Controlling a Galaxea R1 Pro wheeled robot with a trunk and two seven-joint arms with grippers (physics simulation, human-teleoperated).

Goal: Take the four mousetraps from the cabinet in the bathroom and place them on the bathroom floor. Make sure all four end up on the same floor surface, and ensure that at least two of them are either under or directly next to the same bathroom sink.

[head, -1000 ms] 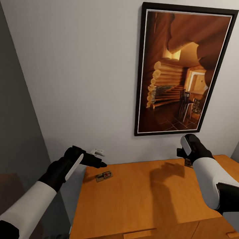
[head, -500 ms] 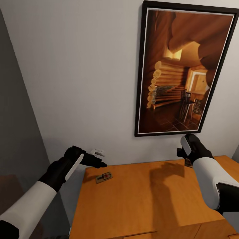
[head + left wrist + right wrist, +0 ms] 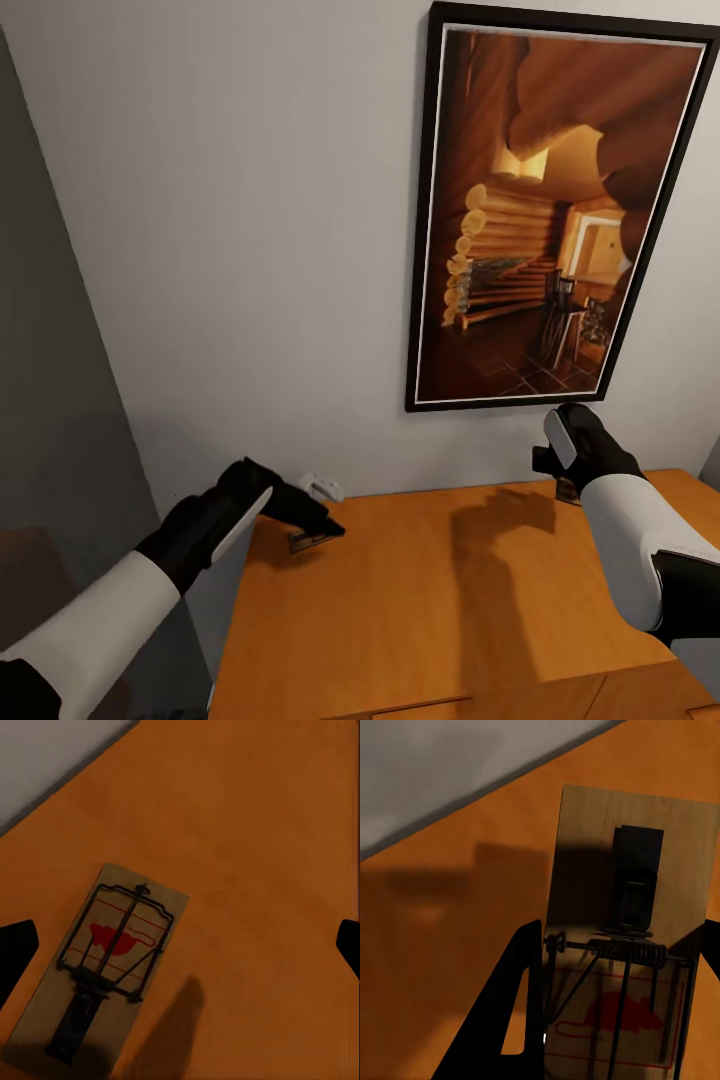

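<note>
One mousetrap lies near the back left corner of the orange-brown cabinet top. My left gripper hovers just over it and covers most of it. In the left wrist view the mousetrap lies flat between the widely parted fingertips, so the left gripper is open. My right gripper is down at the back right of the cabinet top. There its fingers press both long sides of a second mousetrap.
A tall black-framed picture of a log-cabin interior hangs on the white wall behind the cabinet. A grey wall panel stands at the left, close to my left arm. Drawer fronts show at the cabinet's near edge.
My left gripper has moved right and down over the left mousetrap, now hiding most of it. The right arm and its mousetrap have not moved.
</note>
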